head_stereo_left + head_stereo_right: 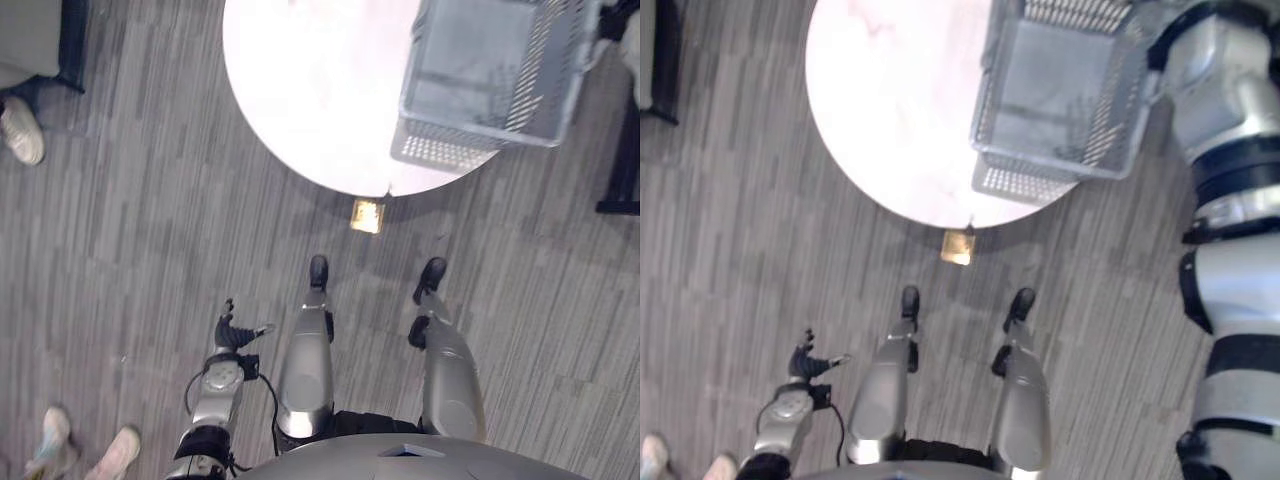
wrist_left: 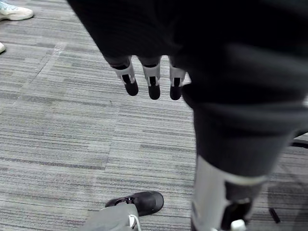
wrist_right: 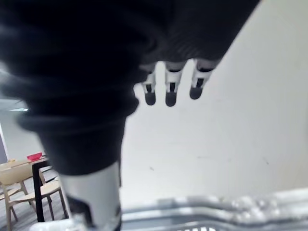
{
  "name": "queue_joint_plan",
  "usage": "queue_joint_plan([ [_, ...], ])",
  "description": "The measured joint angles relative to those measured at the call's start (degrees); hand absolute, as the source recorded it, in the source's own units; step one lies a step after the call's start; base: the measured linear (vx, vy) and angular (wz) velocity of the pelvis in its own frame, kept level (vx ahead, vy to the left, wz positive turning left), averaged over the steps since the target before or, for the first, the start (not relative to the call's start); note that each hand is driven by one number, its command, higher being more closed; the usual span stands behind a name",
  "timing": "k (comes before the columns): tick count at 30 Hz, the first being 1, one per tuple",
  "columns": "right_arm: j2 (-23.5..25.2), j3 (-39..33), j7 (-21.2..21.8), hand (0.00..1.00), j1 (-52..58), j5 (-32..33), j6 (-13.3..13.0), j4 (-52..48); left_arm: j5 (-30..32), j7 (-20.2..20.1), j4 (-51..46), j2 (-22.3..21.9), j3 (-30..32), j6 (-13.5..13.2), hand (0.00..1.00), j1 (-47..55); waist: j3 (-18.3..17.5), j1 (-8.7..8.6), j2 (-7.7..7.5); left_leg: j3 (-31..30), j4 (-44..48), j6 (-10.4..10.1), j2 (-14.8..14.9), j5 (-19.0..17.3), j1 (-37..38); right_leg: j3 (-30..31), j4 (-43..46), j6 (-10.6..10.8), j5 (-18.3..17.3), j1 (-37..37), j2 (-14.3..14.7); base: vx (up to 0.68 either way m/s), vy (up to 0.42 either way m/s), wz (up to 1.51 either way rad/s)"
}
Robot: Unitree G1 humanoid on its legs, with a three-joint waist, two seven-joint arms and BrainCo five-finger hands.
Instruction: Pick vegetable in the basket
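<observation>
A grey slatted basket (image 1: 440, 150) stands on the round white table (image 1: 310, 90), jutting over the table's near right edge. The part of the basket's floor that I see is bare grey. My right arm rises beside the basket's right side (image 1: 1025, 183). My right hand (image 3: 168, 89) hangs above the basket's rim (image 3: 216, 207), fingers straight, holding nothing, with a white surface behind it. My left hand (image 1: 232, 335) hangs low at my left side over the carpet, its fingers (image 2: 153, 82) relaxed and empty.
A small yellowish square thing (image 1: 367, 215) lies on the floor just under the table's near edge. A person's pale shoes show at the far left (image 1: 20, 130) and lower left (image 1: 50, 440). Dark furniture (image 1: 70, 40) stands at the back left.
</observation>
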Motion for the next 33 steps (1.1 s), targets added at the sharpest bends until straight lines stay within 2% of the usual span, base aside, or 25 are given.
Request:
queue_joint_plan([
  [3, -2.3, 2.3, -2.5, 1.0, -1.7, 0.5, 0.4, 4.0, -0.4, 0.3, 0.3, -0.1, -1.4, -0.3, 0.0, -2.2, 0.8, 0.89, 1.82, -1.6, -1.4, 0.1, -1.1, 2.1, -3.1, -1.1, 2.1, 0.0, -0.2, -3.8, -1.5, -0.06, 0.001, 0.32],
  [5, -4.1, 3.6, -2.4, 1.0, -5.2, 1.8, 0.8, 4.8, -2.5, 0.4, 0.9, -0.5, -1.5, -0.4, 0.0, -3.1, 0.8, 0.99, 1.96, -1.9, -3.6, 0.2, -2.2, 4.1, -4.3, -1.0, 5.4, 0.0, -1.8, -7.1, -3.1, -0.07, -0.022, 0.25],
  [9, -5.5, 6.1, -1.4, 1.0, -5.4, 3.4, 1.4, 5.5, -4.0, 0.3, 0.2, -3.2, -1.6, -0.4, 0.0, -3.0, 0.8, 0.43, 2.03, -2.3, -4.8, 0.1, -3.0, 5.4, -4.0, -1.0, 11.1, -0.1, -4.8, -9.1, -5.2, -0.05, -0.044, 0.25],
  [13, -5.2, 5.5, 0.9, 1.0, -1.7, 3.6, 2.1, 3.3, -4.1, 0.2, -0.5, -5.1, -1.5, -0.2, 0.0, -2.5, 0.7, 0.28, 1.86, -1.7, -5.7, -0.1, -3.0, 5.9, -0.9, -0.7, 13.7, -0.4, -6.3, -8.1, -5.7, -0.02, -0.092, -0.05],
  [15, -3.7, 3.8, 1.6, 1.0, 2.6, 3.8, 2.1, 2.1, -3.8, 0.1, -0.5, -5.1, -1.1, -0.1, 0.0, -1.8, 0.6, -0.66, 1.76, -1.4, -6.3, -0.1, -2.7, 5.9, 1.8, -0.7, 13.7, -0.3, -6.6, -5.9, -5.5, 0.03, -0.082, -0.14],
  [18, -1.5, -4.2, 3.5, 1.0, 12.6, 4.0, 2.1, 0.4, -3.3, -0.3, -0.4, -4.8, -1.0, 0.1, 0.0, -1.1, 0.7, -2.53, 1.48, -1.2, -7.7, -0.1, -2.3, 5.7, 7.8, -0.7, 11.9, 0.1, -6.9, 0.3, -4.7, 0.04, -0.05, -0.09],
  [20, -0.5, -10.8, 4.4, 1.0, 21.5, 4.2, 2.4, -1.0, -2.0, -1.0, -0.9, -4.3, -0.9, 0.2, 0.0, -0.1, 0.5, -3.59, 0.54, -1.1, -8.8, -0.2, -1.7, 5.3, 12.6, -0.7, 9.2, 0.6, -6.5, 5.7, -3.5, 0.06, -0.012, -0.18],
  [22, 1.8, -21.3, 4.7, 1.0, 32.1, 5.0, 2.8, -6.1, -1.1, -1.7, -2.8, -3.5, -0.4, 0.6, 0.0, 1.5, 0.1, -4.67, -1.05, -0.4, -8.7, -0.1, -1.2, 4.1, 16.6, -0.6, 6.2, 1.0, -5.7, 10.5, -2.4, 0.06, 0.006, -0.25],
  [23, 4.0, -26.9, 4.6, 1.0, 38.3, 5.0, 3.1, -9.3, -1.1, -2.1, -3.0, -2.9, -0.3, 0.9, 0.0, 2.4, -1.3, -5.72, -2.33, 0.3, -8.7, 0.0, -1.1, 3.3, 18.1, -0.4, 5.1, 1.1, -5.5, 12.2, -2.0, 0.07, 0.02, -0.24],
  [25, 6.5, -33.2, 4.3, 1.0, 46.8, 6.4, 3.1, -12.8, -1.0, -2.6, -3.0, -2.1, -0.3, 1.3, 0.0, 3.7, -4.3, -6.57, -4.64, 1.5, -8.7, 0.1, -1.0, 2.3, 19.1, 0.8, 3.8, 1.5, -5.4, 12.9, -1.4, 0.09, 0.021, -0.34],
  [26, 9.3, -41.6, 4.2, 1.0, 55.5, 8.6, 3.0, -16.9, -0.7, -2.9, -3.0, -1.6, -0.3, 1.8, 0.0, 4.1, -6.2, -7.85, -6.38, 2.1, -8.7, 0.2, -0.9, 1.3, 20.9, 1.2, 2.5, 1.8, -5.2, 14.8, -1.0, 0.14, 0.018, -0.29],
  [27, 10.7, -45.2, 4.1, 1.0, 59.0, 9.5, 3.0, -18.8, -0.3, -3.2, -3.0, -1.5, -0.2, 2.1, 0.0, 4.2, -7.0, -8.74, -6.91, 2.2, -8.6, 0.2, -0.8, 1.0, 21.6, 1.3, 2.0, 1.9, -5.2, 15.7, -0.9, 0.18, 0.025, -0.24],
  [29, 15.9, -57.0, 3.3, 1.0, 71.3, 13.3, 2.9, -24.9, 1.3, -5.1, -3.0, -0.9, -0.1, 2.6, 0.0, 5.2, -11.7, -11.07, -8.97, 4.7, -8.5, 0.4, -0.8, -0.8, 23.5, 3.3, 0.9, 2.4, -5.2, 16.6, -0.5, 0.17, 0.035, -0.41],
  [31, 19.3, -63.6, 2.2, 1.0, 77.7, 16.0, 2.8, -28.7, 2.9, -6.2, -3.0, -0.2, 0.0, 2.7, 0.0, 6.0, -14.3, -13.6, -9.8, 7.3, -7.2, 0.6, -0.9, -2.7, 24.9, 5.8, 0.7, 2.5, -5.2, 17.0, -0.2, 0.16, 0.051, -0.82],
  [32, 21.9, -66.3, 1.0, 1.0, 79.7, 16.7, 2.5, -30.0, 3.4, -6.7, -2.8, 0.6, 0.1, 2.9, 0.0, 6.5, -15.1, -14.08, -10.47, 10.9, -5.9, 0.5, -0.6, -4.7, 26.9, 8.7, 0.6, 2.7, -4.9, 16.9, 0.6, 0.15, 0.062, -1.25],
  [33, 23.2, -67.3, 0.4, 1.0, 80.8, 17.3, 2.1, -30.2, 3.4, -6.9, -2.5, 1.0, 0.2, 3.0, 0.0, 6.6, -15.4, -14.53, -10.55, 13.1, -4.9, 0.4, -0.2, -5.8, 27.6, 9.0, 0.5, 2.6, -4.6, 16.9, 1.0, 0.07, 0.03, -1.7],
])
